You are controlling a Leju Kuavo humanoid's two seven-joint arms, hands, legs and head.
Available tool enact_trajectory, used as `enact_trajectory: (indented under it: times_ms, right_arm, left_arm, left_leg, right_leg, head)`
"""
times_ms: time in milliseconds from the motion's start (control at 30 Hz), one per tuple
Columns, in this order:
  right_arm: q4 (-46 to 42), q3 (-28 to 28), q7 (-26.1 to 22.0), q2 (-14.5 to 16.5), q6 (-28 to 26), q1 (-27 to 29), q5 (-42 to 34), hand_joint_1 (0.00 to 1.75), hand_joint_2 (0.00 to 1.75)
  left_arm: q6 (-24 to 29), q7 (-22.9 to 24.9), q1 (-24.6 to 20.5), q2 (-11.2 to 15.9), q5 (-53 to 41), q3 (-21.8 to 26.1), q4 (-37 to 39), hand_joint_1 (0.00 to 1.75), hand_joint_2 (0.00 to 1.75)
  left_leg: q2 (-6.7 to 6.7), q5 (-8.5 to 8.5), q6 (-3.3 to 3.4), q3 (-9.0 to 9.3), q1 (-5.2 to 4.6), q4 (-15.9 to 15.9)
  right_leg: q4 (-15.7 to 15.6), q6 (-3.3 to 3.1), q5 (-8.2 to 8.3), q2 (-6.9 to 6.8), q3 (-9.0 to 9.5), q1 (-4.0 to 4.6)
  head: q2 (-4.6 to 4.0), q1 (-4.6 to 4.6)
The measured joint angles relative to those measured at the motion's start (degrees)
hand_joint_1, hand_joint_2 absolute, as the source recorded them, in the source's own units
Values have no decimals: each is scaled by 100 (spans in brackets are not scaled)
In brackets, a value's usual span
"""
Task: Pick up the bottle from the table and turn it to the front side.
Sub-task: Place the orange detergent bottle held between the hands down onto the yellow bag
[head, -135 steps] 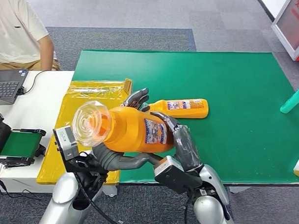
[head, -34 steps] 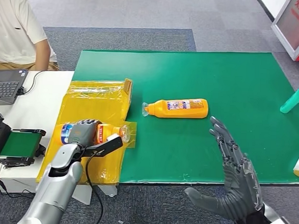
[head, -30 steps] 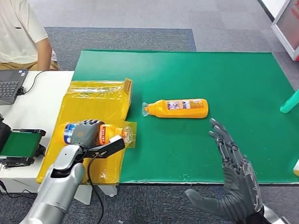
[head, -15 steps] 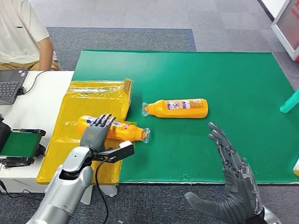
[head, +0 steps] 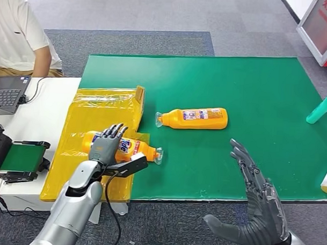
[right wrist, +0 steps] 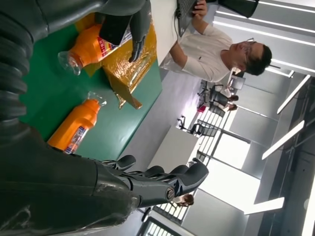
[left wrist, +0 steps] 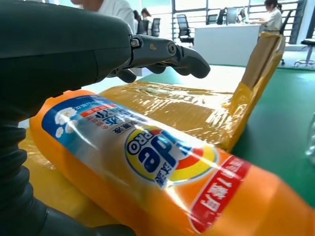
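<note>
The orange plastic detergent bottle with the blue and red front label [head: 122, 147] lies on its side, long axis running across the robot's view, clear cap pointing toward the right hand's side and label facing up. It rests on the yellow tape-wrapped flat box [head: 93, 120], cap end reaching over the box edge above the green table mat [head: 244, 93]. The left hand [head: 104, 146] hovers over the bottle's middle, fingers spread and straight, holding nothing. Beyond its fingertips lies a second orange bottle [head: 192, 117], also on its side. The right hand [head: 260, 206] hangs spread wide, well apart from both bottles.
</note>
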Motion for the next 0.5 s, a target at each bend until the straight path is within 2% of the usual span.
enact_trajectory:
  times_ms: [233,500]
  right_arm:
    - [-30,0,88,0,-32,78,127,0,175]
    - [-50,-9,120,0,-51,104,254,0,175]
  left_arm:
    - [-383,-462,339,-154,1532,151,-819,0,175]
    - [-1157,-589,826,-261,3468,210,-2137,0,175]
  left_leg:
    - [0,0,0,0,0,0]
    - [0,-2,1,-1,0,0]
  right_leg:
    - [0,0,0,0,0,0]
    - [0,0,-1,0,0,0]
  head:
    - [0,-1]
    - [1,0]
